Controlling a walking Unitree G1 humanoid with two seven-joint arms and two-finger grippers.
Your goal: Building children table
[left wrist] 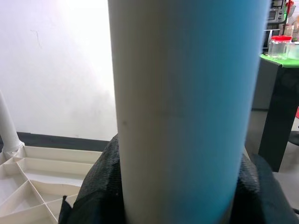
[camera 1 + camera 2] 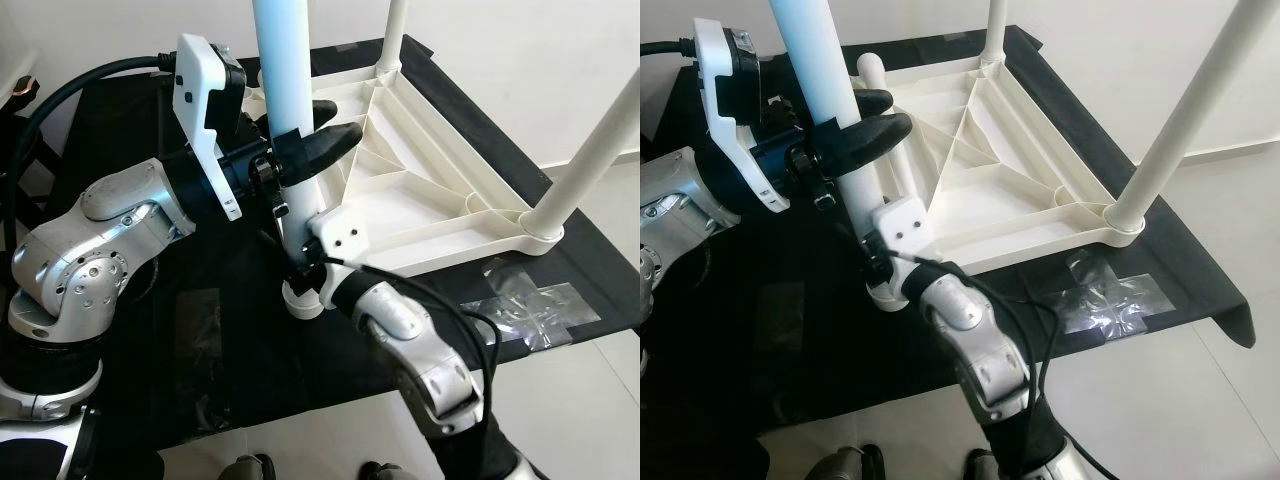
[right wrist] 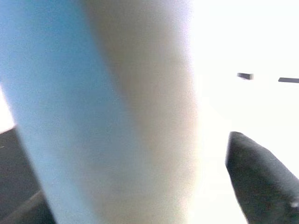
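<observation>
A white table top (image 2: 430, 210) lies upside down on a black cloth (image 2: 230, 350). Two white legs stand in its corners, one at the right (image 2: 590, 160) and one at the far side (image 2: 393, 40). A third white leg (image 2: 285, 70) stands upright at the near left corner, its foot in a round socket (image 2: 303, 300). My left gripper (image 2: 340, 122) is shut around this leg about halfway up. Lower down, just above the socket, my right gripper (image 2: 300, 265) is open at the same leg. In the left wrist view the leg (image 1: 187, 107) stands between the black fingers (image 1: 100, 186).
Crumpled clear plastic wrap (image 2: 525, 305) lies on the cloth near the right front corner. The cloth ends at pale floor tiles (image 2: 600, 400) to the front and right. A white wall (image 2: 520, 60) runs behind. The left wrist view shows a dark table with jars (image 1: 280, 60).
</observation>
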